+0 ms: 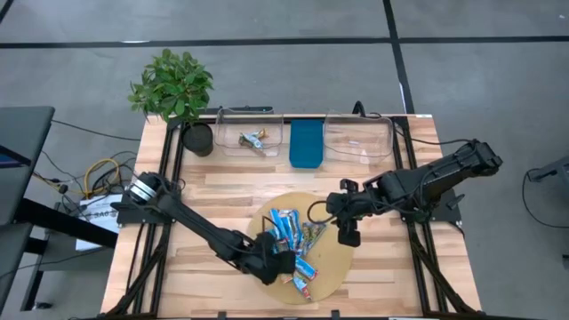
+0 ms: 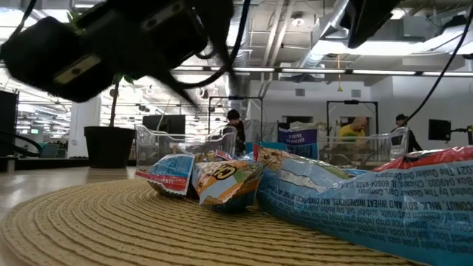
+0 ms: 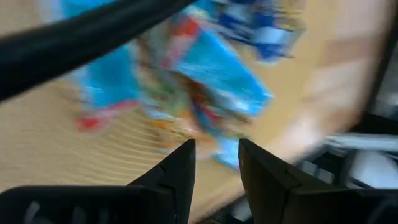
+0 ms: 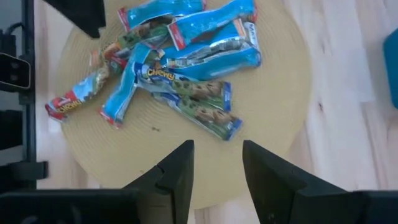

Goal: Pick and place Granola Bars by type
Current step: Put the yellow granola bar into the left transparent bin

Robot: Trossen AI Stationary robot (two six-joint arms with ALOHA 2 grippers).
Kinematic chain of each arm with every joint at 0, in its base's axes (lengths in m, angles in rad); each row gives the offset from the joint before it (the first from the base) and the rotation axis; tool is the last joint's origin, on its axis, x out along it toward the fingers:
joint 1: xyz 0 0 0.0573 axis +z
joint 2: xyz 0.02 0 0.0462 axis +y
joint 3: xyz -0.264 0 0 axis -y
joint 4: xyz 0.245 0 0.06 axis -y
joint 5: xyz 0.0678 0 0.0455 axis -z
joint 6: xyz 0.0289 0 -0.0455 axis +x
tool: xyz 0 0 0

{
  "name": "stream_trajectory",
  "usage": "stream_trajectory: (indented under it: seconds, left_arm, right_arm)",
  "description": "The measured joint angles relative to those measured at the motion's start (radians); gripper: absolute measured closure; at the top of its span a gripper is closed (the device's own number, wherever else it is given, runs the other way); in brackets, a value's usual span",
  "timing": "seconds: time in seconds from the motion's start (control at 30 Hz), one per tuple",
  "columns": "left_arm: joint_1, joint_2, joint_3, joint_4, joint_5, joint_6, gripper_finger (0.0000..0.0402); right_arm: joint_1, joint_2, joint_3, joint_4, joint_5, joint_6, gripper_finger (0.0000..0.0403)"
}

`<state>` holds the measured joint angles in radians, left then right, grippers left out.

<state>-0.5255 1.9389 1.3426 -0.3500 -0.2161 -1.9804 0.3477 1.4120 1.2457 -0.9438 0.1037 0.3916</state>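
Several granola bars (image 1: 293,233) lie in a loose heap on a round woven mat (image 1: 331,267). Most have blue wrappers, and some are greenish-tan (image 4: 186,93). My left gripper (image 1: 283,262) hangs over the near side of the heap. Its fingers are open, with nothing between them (image 3: 216,155). My right gripper (image 1: 348,233) hovers above the mat's right edge, open and empty (image 4: 217,155), pointing down. In the low view the bars (image 2: 222,177) rest flat on the mat, and one bar (image 2: 355,196) lies close to the camera.
Along the far edge stand a clear bin (image 1: 251,133) with a couple of bars in it, a blue bin (image 1: 305,144) and another clear bin (image 1: 358,138). A potted plant (image 1: 173,84) stands at the far left corner. Bare wood lies left of the mat.
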Motion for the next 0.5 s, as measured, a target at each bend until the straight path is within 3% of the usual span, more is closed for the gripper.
stream_trajectory:
  seconds: [0.2,0.5]
  left_arm:
    - [0.001,0.068,0.119,-0.134,0.007,-0.010,0.0288]
    - [0.000,0.134,0.126,-0.116,0.052,-0.099,0.0288]
  right_arm:
    - [0.017,0.000,0.000,-0.020,0.011,0.000,0.0275]
    - [0.019,0.000,0.000,-0.022,0.011,0.000,0.0276]
